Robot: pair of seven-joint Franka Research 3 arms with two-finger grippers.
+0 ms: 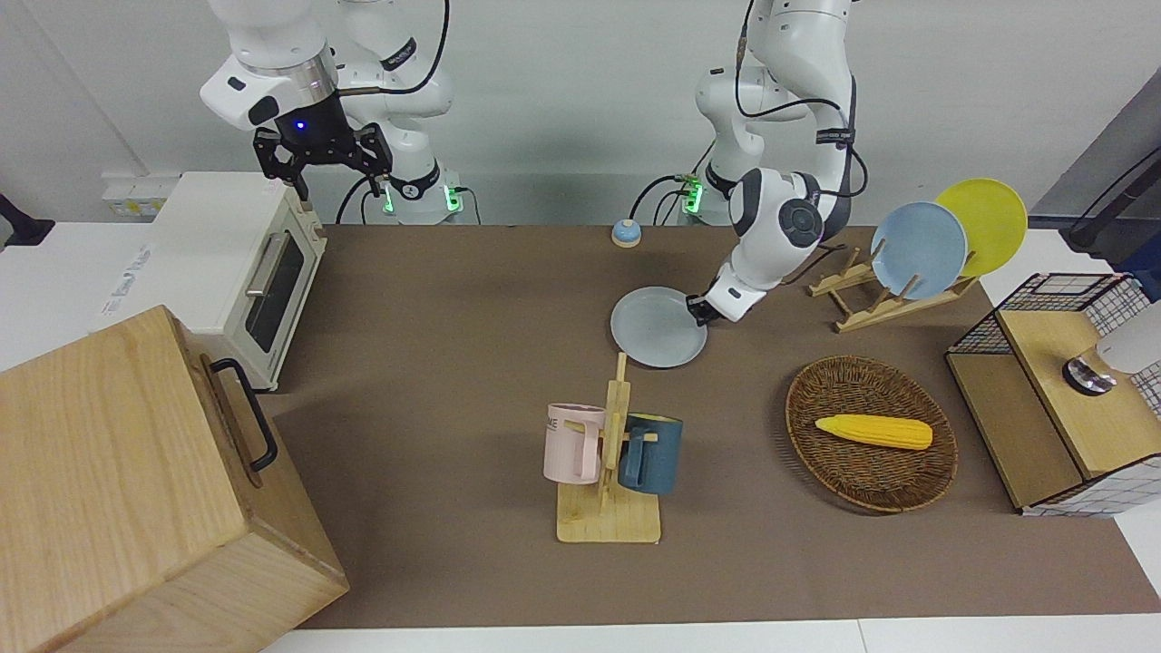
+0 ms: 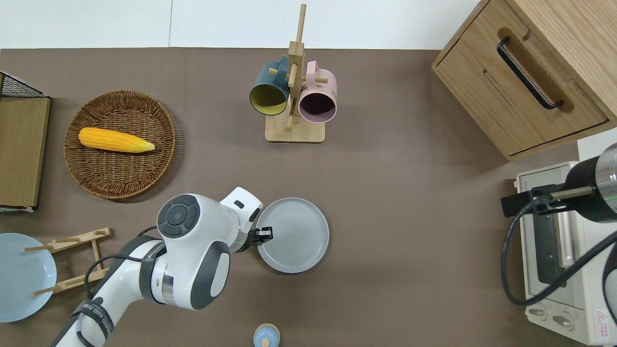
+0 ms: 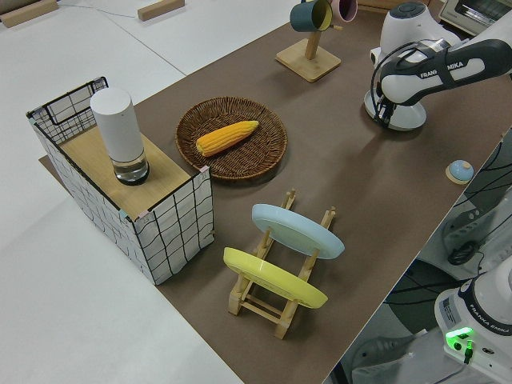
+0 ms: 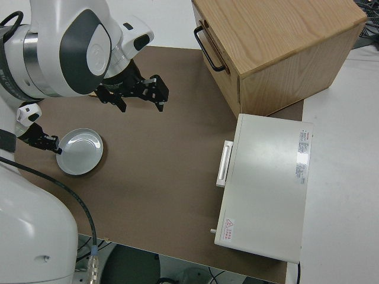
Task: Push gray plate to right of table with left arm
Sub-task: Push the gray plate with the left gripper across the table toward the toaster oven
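**Left gripper at the gray plate's rim**

Front view: the left arm (image 1: 780, 218) bends low, its left gripper (image 1: 700, 310) touching the gray plate (image 1: 658, 327) at the rim facing the left arm's end; finger spacing cannot be told.

Overhead view: the plate lies flat mid-table (image 2: 409, 193), round, with bare matting toward the toaster oven (image 2: 559, 250).

Right side view: the right gripper (image 4: 131, 90), parked, shows spread fingers.

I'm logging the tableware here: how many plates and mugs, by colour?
Gray plate: 1
Sky-blue plate: 1
Yellow plate: 1
Pink mug: 1
Dark blue mug: 1
Total: 5
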